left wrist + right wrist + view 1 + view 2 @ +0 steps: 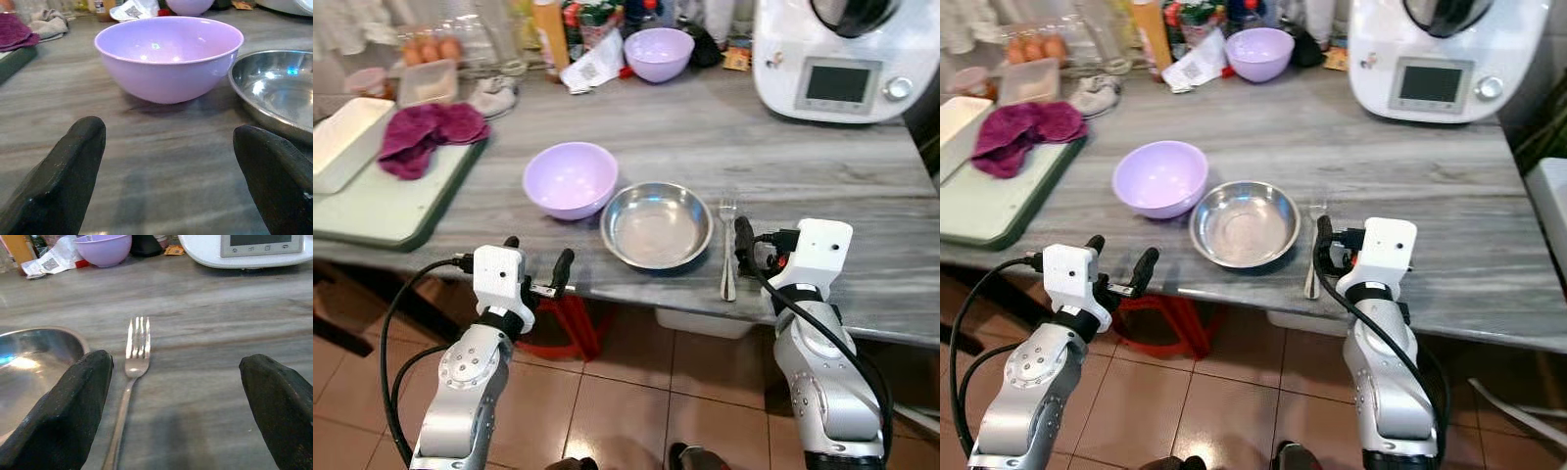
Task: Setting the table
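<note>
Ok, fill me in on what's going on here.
The robot is setting the table. A steel plate sits near the counter's front edge, with a fork just right of it and a lilac bowl to its left. Both hands are open and empty: the left hand faces the bowl, the right hand the fork.

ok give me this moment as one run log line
task: setting table | left gripper: open, facing lilac bowl | right gripper: open, by fork | steel bowl: between bowl and fork
</note>
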`<state>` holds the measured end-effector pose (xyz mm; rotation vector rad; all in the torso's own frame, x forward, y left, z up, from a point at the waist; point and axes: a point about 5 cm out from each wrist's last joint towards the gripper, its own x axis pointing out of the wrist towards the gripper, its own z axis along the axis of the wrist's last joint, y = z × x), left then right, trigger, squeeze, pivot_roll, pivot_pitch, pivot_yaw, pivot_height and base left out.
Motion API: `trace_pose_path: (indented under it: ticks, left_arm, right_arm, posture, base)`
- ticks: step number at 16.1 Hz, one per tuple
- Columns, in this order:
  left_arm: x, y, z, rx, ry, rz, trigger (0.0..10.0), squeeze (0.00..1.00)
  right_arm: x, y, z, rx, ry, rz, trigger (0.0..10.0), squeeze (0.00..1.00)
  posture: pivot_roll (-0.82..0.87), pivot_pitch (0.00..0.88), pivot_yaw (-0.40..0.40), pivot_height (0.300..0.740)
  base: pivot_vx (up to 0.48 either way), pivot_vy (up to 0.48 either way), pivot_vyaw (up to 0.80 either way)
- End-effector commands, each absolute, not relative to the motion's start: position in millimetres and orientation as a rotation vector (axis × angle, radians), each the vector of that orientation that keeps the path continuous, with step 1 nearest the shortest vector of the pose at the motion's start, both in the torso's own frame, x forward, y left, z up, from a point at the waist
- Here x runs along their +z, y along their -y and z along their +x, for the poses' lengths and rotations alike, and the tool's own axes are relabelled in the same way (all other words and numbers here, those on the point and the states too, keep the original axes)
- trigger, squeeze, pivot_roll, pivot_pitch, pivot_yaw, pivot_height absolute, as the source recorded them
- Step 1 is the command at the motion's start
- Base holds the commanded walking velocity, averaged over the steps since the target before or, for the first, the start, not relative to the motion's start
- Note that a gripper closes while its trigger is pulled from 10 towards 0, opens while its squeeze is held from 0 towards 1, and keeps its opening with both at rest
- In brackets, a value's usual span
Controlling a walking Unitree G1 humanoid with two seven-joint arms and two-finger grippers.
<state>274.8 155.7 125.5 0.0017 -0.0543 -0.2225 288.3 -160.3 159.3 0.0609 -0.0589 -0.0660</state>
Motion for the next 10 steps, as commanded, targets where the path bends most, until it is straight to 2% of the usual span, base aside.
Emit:
trace_pose_path:
  ticks: [1,4,10]
  left_arm:
    - [121.3,-160.3,274.3,-0.203,0.031,0.014,10.0,0.00]
    - [121.3,-159.9,275.4,-0.204,0.031,0.013,10.0,0.00]
    - [120.4,-159.0,275.1,-0.213,0.026,0.020,10.0,0.00]
  right_arm:
    - [165.6,158.4,286.4,-0.055,0.088,0.065,10.0,0.00]
    - [161.9,166.0,288.7,-0.107,0.055,0.059,10.0,0.00]
    - [160.0,164.4,290.0,-0.124,0.053,0.042,10.0,0.00]
  posture:
    - [-0.16,0.160,0.076,0.740]
    - [-0.16,0.158,0.076,0.740]
    - [-0.16,0.161,0.078,0.740]
  base:
    - [-0.330,0.000,0.00]
    - [-0.329,0.000,0.00]
    - [-0.329,0.000,0.00]
